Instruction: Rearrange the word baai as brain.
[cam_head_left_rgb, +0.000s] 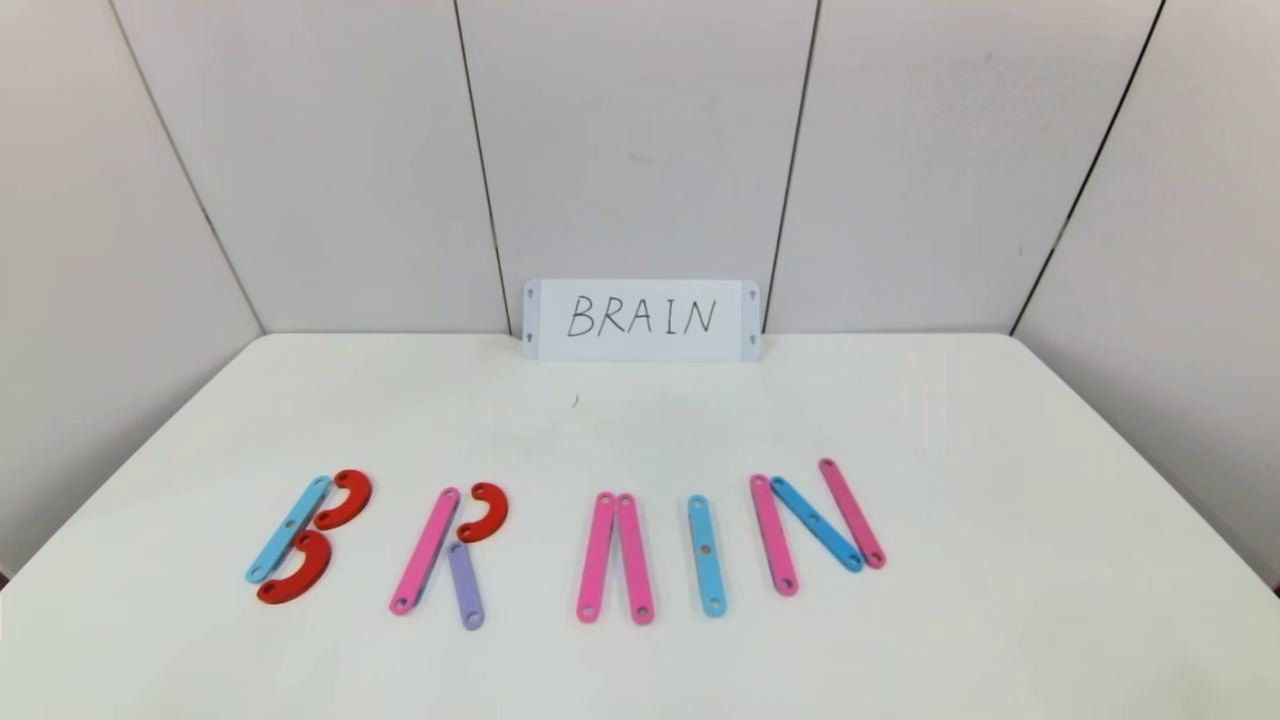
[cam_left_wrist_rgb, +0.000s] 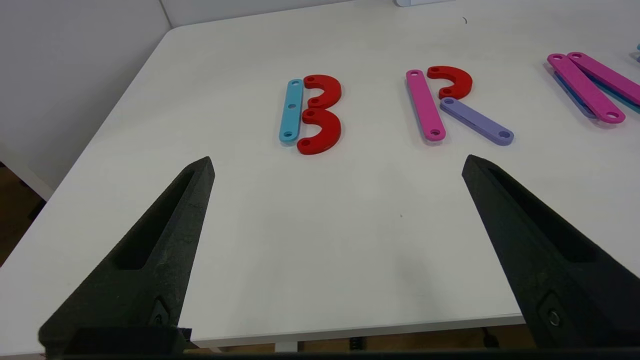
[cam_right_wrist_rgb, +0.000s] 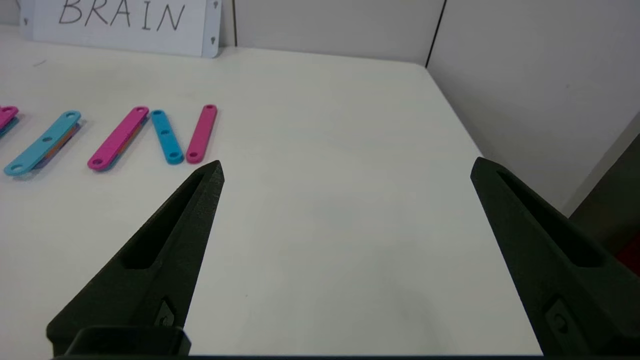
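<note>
Pink, blue, purple and red flat pieces spell the word (cam_head_left_rgb: 565, 540) in a row across the lower middle of the head view, on the white worktop (cam_head_left_rgb: 1000, 600). It now reads B, R, A without a crossbar, I, N, matching the white card (cam_head_left_rgb: 641, 319) at upper centre.

Handling, judged: the strips look thin, stiff, light and smooth, lying flat, so likely to slide if nudged. Best hold seems across the narrow width, near mid-length, from an edge.

Long axes run roughly near-to-far; the row itself runs left to right.

Left gripper (cam_left_wrist_rgb: 337, 162) and right gripper (cam_right_wrist_rgb: 347, 167): jaws wide apart, empty, hovering short of the letters near the worktop's front edge.
</note>
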